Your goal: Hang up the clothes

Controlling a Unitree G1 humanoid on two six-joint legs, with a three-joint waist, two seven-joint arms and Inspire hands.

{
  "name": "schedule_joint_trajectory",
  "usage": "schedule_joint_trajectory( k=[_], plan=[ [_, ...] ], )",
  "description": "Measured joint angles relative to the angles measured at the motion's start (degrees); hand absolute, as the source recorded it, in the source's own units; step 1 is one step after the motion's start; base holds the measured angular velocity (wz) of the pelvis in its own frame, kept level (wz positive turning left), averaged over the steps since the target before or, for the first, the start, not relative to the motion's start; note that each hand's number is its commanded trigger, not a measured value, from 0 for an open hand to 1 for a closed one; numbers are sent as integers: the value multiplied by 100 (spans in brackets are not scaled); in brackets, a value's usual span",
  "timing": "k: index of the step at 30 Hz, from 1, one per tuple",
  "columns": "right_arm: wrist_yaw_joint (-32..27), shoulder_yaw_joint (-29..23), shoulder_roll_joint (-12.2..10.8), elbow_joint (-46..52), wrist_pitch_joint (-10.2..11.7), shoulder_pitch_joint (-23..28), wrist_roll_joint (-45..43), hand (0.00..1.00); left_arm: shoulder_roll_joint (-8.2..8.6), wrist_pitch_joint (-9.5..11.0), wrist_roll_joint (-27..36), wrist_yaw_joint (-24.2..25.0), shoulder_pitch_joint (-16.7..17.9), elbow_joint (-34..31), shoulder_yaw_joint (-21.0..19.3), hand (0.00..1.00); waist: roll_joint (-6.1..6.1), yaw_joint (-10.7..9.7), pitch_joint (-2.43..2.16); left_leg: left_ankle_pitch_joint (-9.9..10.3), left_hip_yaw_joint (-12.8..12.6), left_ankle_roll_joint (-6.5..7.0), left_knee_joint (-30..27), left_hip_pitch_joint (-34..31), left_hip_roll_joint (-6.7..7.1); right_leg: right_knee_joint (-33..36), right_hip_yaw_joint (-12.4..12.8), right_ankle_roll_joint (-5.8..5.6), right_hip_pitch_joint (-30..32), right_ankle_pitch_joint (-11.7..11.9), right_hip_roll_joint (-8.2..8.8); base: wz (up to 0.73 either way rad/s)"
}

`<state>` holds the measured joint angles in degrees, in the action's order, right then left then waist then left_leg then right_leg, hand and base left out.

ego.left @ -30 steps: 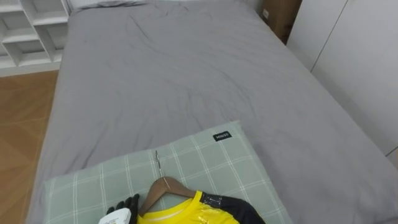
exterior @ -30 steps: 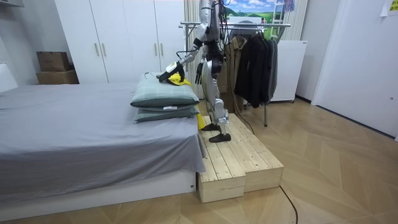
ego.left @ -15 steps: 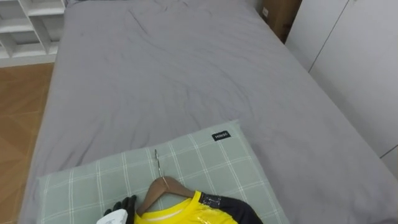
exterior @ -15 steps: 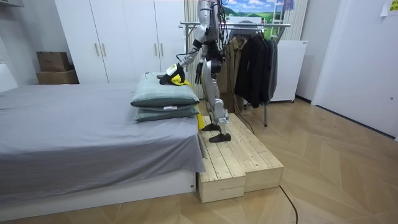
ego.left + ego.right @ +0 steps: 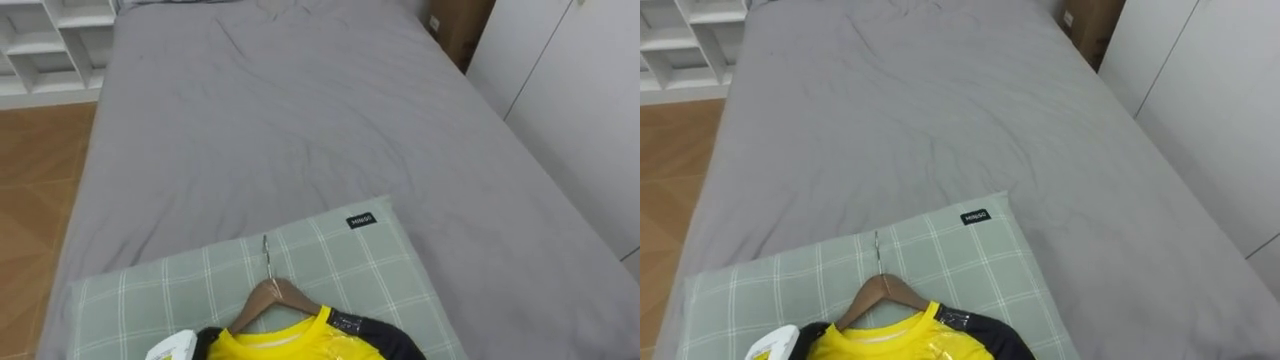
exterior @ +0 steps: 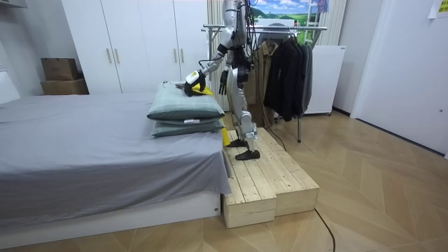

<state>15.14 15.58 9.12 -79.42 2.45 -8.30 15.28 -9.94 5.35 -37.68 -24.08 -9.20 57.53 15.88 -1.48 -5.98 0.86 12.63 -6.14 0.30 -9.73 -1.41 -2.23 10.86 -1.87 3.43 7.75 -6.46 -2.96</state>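
Toward the near edge of the pillow (image 5: pixel 330 260), the yellow jersey (image 5: pixel 275 345) looks limp; take its stiff wooden hanger (image 5: pixel 278 296). Left hand (image 5: pixel 175 348): grip unclear.

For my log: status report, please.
Left hand at edge of yellow shirt, grip unclear. Shirt on hanger, lying on pillow. Right hand at side. Nothing blocking.

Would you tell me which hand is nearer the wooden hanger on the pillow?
Left. The left hand sits just left of the wooden hanger, at the yellow shirt's edge on the pillow; the right hand hangs beside the robot's hip, well away.
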Motion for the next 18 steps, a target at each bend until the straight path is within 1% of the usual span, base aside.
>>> schedule_joint_trajectory(
  k=[6, 18],
  plan=[
    [0, 1, 0, 3, -1, 3, -1, 0, 27, -2, 5, 24, 5, 64, 5, 100, 0, -3, 0, 0, 3, 0, 0, 9, -1, -1, 0, 0, -9, 0, -2, 0],
    [4, -1, 0, 6, 7, 14, -4, 0, 18, 0, 3, 120, 5, 65, -1, 100, 4, -2, 3, 0, 1, 0, -1, 9, -2, -5, 3, 3, -8, 2, -5, 0]
  ],
)
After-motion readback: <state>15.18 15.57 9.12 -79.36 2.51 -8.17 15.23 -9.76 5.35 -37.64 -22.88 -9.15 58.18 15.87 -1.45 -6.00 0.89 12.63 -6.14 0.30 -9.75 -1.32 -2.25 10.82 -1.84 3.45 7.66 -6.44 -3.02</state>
